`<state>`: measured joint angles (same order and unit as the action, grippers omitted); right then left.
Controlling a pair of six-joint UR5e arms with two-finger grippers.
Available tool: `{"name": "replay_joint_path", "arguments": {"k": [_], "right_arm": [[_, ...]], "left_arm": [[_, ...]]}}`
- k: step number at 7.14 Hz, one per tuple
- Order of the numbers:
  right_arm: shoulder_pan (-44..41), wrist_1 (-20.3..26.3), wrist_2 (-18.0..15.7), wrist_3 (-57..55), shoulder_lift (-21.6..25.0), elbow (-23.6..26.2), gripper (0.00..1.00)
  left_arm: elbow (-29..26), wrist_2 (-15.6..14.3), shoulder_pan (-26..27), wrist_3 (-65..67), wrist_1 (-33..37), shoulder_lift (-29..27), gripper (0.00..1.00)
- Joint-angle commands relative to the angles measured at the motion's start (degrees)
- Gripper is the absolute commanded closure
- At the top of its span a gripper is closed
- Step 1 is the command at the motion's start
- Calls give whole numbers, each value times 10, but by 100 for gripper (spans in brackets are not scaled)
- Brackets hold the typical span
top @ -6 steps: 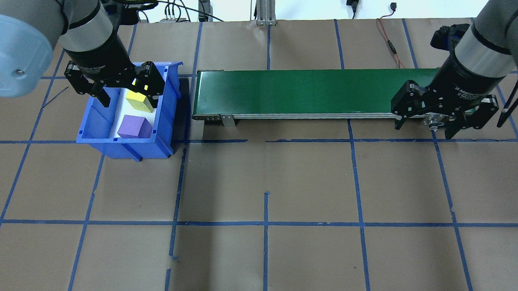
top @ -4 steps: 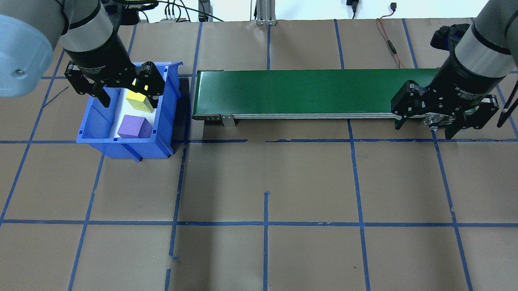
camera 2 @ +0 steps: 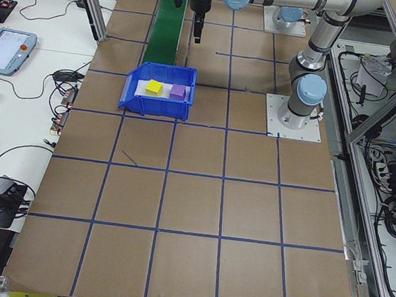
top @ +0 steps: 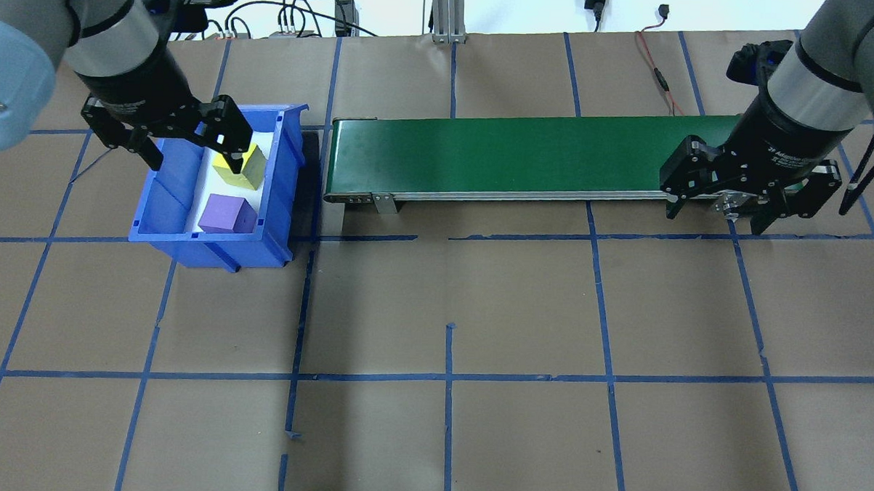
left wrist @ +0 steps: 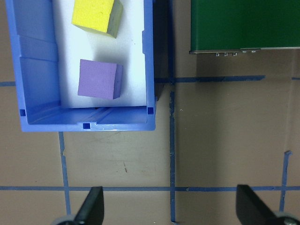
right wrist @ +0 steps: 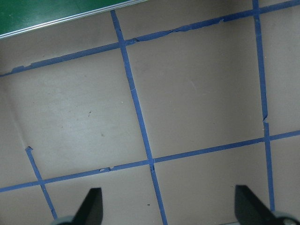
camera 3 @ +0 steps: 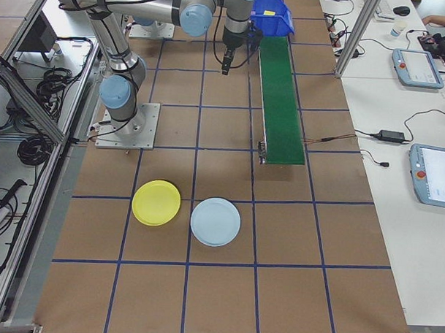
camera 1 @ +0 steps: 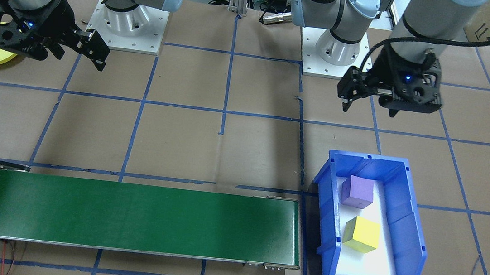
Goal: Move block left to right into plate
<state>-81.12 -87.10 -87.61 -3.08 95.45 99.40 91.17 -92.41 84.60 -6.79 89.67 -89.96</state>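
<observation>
Blocks sit in the blue bin near the table's left end: a yellow block at the bin's far side from the robot and a purple block nearer the robot, both on its white floor, apart from each other. The left gripper hangs above the bin with its jaws spread and nothing between them; its wrist view shows both blocks below, untouched. A green conveyor runs along the far edge, from just beside the bin toward the right end. The right gripper hovers over the bare table on the robot's side of the conveyor, jaws released and empty. A yellow plate and a pale blue plate lie side by side at the table's right end.
</observation>
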Motion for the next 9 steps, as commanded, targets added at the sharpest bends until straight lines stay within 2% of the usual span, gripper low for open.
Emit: {"name": "replay_joint_path", "arguments": {"k": [1,3,6,8,9], "right_arm": [[0,0,0,0,0,0,0],[0,0,0,0,0,0,0],[0,0,0,0,0,0,0],[0,0,0,0,0,0,0],[0,0,0,0,0,0,0]], "left_arm": [[-3,4,-92,-82,1,1,0],[0,4,-116,-105,-16,-6,0],[1,-2,-117,-160,-125,-90,0],[2,-1,-117,-161,-157,-143,0],[3,5,-116,-153,-158,-151,0]]}}
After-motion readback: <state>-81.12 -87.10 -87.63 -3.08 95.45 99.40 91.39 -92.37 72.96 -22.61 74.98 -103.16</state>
